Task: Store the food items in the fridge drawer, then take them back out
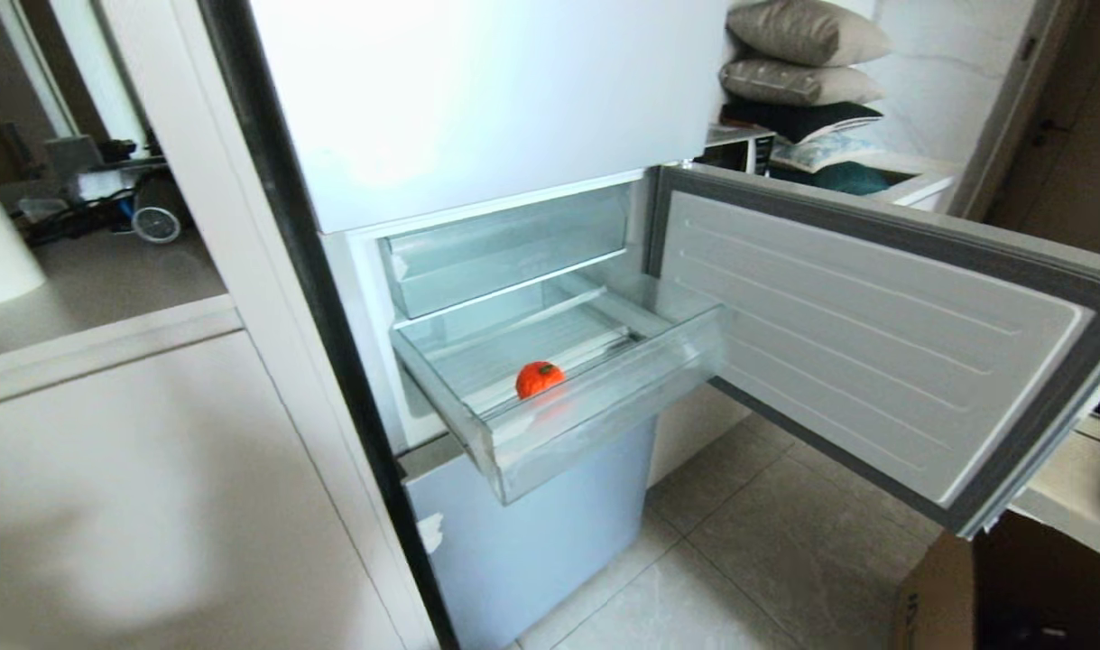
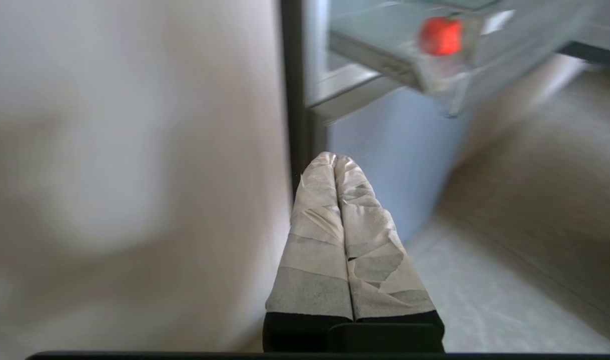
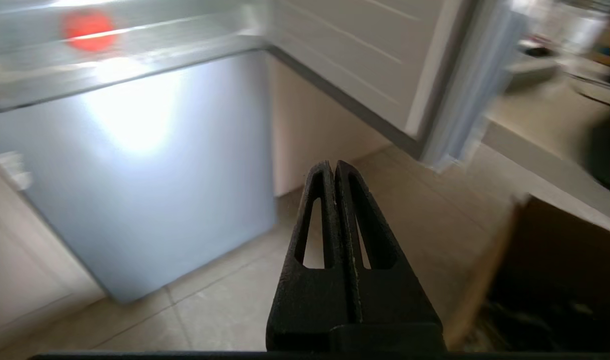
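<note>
Sitting alone in pulled-out fridge drawer [image 1: 604, 411]: orange-red fruit [image 1: 540, 379]; both pincers together, low; door [image 1: 874, 334] swung open.

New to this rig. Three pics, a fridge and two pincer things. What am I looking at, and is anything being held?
It is a wheeled robot with two arms, each ending in a two-finger gripper. The wide picture comes from a camera on its head, looking down at an open fridge; no arm shows there. The other two come from cameras on the wrists, behind the fingers.

The fridge door is swung open and the clear fridge drawer is pulled out. One orange-red fruit with a green top lies in it, near the front wall. I see no second fruit.

The left gripper, fingers wrapped in pale tape, and the black right gripper are both shut and hold nothing. Both sit low, below the drawer, pointing toward the fridge's bottom panel and the tiled floor.
</note>
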You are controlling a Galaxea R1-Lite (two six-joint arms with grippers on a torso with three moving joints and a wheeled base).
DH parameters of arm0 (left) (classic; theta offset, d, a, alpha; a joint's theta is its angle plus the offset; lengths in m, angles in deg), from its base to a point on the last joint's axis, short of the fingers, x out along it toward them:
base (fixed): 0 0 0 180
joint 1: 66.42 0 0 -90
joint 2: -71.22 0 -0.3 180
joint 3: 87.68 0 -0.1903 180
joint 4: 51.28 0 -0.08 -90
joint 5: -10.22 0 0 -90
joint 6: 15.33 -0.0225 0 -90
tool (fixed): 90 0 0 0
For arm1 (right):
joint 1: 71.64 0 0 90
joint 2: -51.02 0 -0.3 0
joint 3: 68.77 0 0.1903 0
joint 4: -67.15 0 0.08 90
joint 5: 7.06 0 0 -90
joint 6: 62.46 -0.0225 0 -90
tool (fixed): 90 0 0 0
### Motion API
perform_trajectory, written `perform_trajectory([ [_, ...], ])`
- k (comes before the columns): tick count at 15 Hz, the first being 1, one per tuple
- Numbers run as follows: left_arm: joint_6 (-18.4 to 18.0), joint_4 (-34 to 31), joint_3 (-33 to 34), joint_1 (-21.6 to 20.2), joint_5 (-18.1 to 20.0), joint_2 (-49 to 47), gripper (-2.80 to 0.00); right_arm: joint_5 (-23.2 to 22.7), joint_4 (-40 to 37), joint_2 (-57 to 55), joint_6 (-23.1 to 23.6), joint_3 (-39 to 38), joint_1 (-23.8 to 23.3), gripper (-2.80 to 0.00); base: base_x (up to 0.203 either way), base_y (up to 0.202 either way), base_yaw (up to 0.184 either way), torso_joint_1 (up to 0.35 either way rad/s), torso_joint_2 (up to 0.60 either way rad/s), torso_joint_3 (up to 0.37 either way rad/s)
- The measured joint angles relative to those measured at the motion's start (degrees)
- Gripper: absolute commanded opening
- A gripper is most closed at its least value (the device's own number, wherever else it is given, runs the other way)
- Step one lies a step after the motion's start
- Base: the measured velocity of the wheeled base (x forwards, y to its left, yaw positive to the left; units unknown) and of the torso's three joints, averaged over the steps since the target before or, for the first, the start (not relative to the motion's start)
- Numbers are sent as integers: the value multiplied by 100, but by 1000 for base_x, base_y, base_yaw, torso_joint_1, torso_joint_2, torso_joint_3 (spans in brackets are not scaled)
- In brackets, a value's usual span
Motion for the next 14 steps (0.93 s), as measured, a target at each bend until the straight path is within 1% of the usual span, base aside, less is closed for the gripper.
perform_trajectory([
  [3,0,-1,0,0,0,0,-280,-9,-1,0,26,0,-2,-280,2,7,-128,1,4,4],
  [5,0,-1,0,-2,0,0,-280,-17,-28,0,304,11,-2,-280,0,0,0,0,0,0],
  [7,0,1,0,-5,0,0,-280,114,-176,-73,343,192,-13,-280,0,0,0,0,0,0],
  [8,0,-1,0,-2,0,0,-280,283,-278,-250,293,377,-17,-280,0,0,0,0,0,0],
  [10,0,2,0,-2,0,0,-280,677,-384,-894,34,805,-19,-280,0,0,0,0,0,0],
  [12,0,-1,0,1,0,0,-280,1045,-404,-1884,-470,1299,-22,-280,0,0,0,0,0,0],
  [14,0,-1,0,0,0,0,-280,1241,-237,-2950,-1031,1693,-22,-280,0,0,0,0,0,0],
])
